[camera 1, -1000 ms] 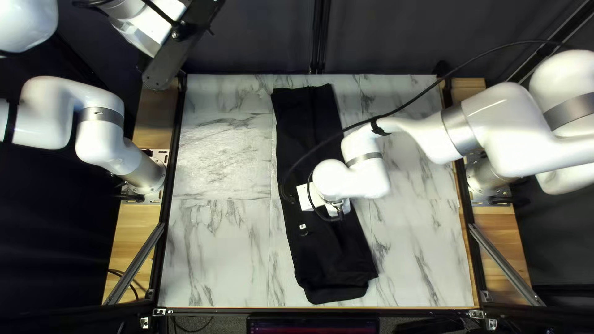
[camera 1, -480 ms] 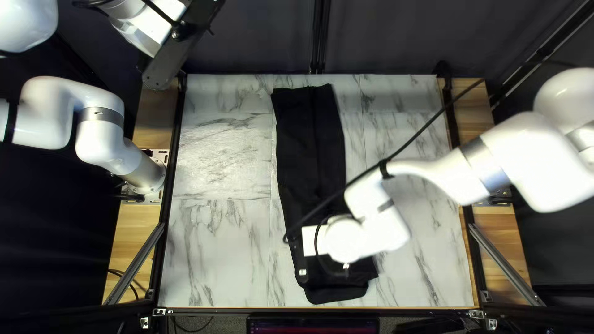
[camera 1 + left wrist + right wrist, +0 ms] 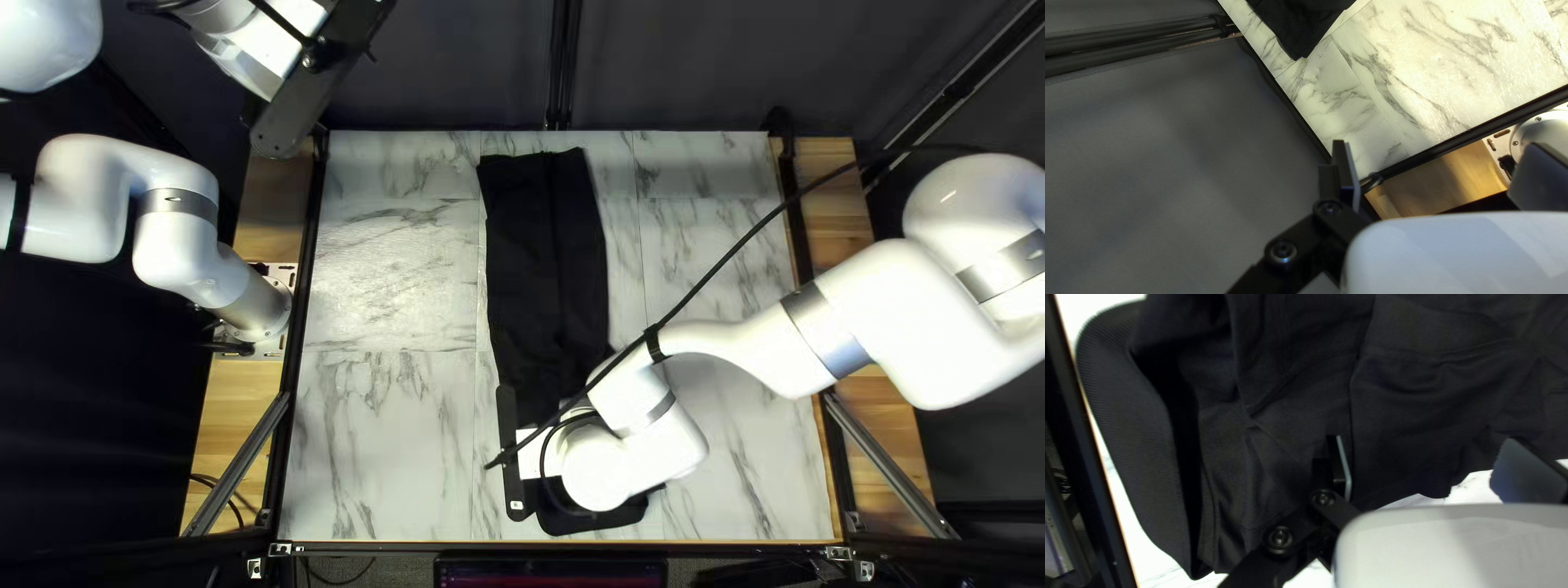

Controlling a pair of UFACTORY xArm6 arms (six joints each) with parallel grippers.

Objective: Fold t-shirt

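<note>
A dark curtain (image 3: 457, 76) hangs behind the far edge of the worktop (image 3: 381, 468), with a black upright post (image 3: 561, 65) in front of it. The worktop has a pale, grey-veined marble pattern and black rails (image 3: 302, 283) along its sides. Pale wooden boards (image 3: 245, 408) flank it left and right in the top left view, each crossed by a slanting metal strut (image 3: 236, 464). A screen (image 3: 550, 573) sits just beyond the near edge. Light glares off the worktop's left part.
</note>
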